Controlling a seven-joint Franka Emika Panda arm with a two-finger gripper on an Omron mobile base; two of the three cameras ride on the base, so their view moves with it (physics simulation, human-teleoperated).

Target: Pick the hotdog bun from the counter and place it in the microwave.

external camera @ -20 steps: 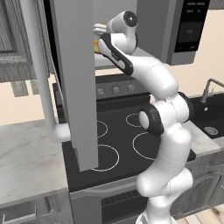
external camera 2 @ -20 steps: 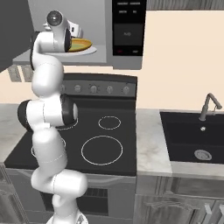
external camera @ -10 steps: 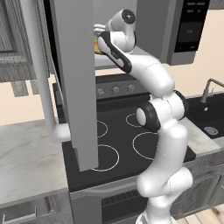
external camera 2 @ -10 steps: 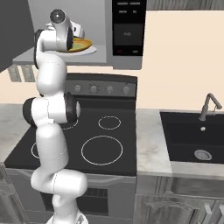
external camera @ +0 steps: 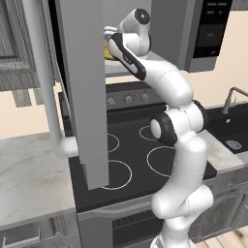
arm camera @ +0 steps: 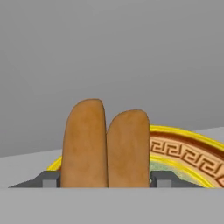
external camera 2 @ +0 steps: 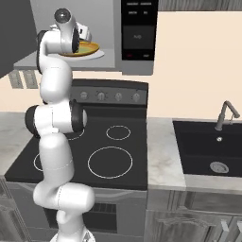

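Note:
The hotdog bun (arm camera: pixel 105 144) is an orange-brown split roll standing up between my dark fingertips (arm camera: pixel 49 178), with my gripper (arm camera: pixel 106 180) shut on it. Right behind and under the bun lies a flat yellow-orange patterned dish (arm camera: pixel 183 148), which rests on the white round tray (external camera 2: pixel 97 55) inside the microwave (external camera 2: pixel 113 19). My hand (external camera 2: pixel 84 34) reaches into the open cavity above that dish (external camera 2: pixel 87 48). The tall grey microwave door (external camera: pixel 82 87) hangs wide open to the left, its pale bar handle (external camera: pixel 46 82) on the outer side. The marbled counter (external camera: pixel 29 179) lies below.
A black stovetop (external camera: pixel 131 160) with white rings sits under the microwave, and its knob panel (external camera 2: pixel 108 96) is behind it. The microwave's black control panel (external camera 2: pixel 138 30) is right of the cavity. A dark sink (external camera 2: pixel 210 151) with a faucet (external camera 2: pixel 224 113) is set in the counter strip (external camera 2: pixel 160 151).
My wrist has risen slightly and edged further toward the microwave cavity, still holding the bun. The door and dish have not moved.

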